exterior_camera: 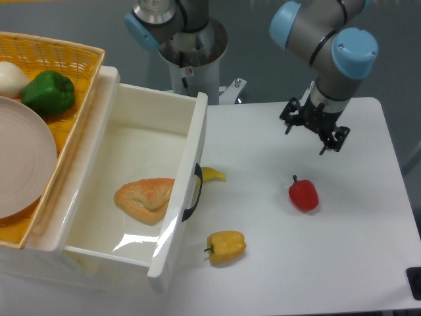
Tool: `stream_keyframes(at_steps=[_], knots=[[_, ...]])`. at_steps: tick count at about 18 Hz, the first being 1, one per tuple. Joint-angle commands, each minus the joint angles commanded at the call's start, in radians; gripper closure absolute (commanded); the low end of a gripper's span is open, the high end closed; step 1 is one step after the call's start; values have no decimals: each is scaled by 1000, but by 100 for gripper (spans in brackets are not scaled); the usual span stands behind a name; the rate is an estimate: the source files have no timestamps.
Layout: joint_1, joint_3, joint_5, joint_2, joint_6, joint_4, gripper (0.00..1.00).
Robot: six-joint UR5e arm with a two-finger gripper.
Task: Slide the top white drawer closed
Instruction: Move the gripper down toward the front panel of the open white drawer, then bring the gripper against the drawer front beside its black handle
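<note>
The top white drawer [135, 141] stands pulled far out of the cabinet toward the right, its front panel angled and carrying a dark curved handle [191, 193]. A piece of bread [146, 198] lies inside it. My gripper [306, 138] hangs above the table well to the right of the drawer front, above and behind a red pepper [303, 195]. Its fingers are spread open and hold nothing.
A yellow pepper [225, 245] and a small yellow item [212, 174] lie on the table just right of the drawer front. A yellow wicker basket [66, 56] on the cabinet holds a green pepper [48, 93], a plate [20, 164] and a white round item [9, 78].
</note>
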Motion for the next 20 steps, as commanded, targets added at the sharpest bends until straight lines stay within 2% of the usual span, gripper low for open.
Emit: stream_keyframes(at_steps=[3,5,7,9,10,12,13,16,20], knots=[[3,-8,-84,-15,-81,2,0],[-5,-9,-94,-31,-146,8,1],[-31,-8,-92,-41,-180,9,13],[-38,-6,-94,-44,-225,9,39],[-43,-6,-106,-44,-255,9,55],[-48,-6,-178,-44,-295,9,84],[-49,-6,-201,-46,-298,8,91],[-69,-6,-204,-46,-312,6,100],[-110,30,-215,-64,-425,8,100]])
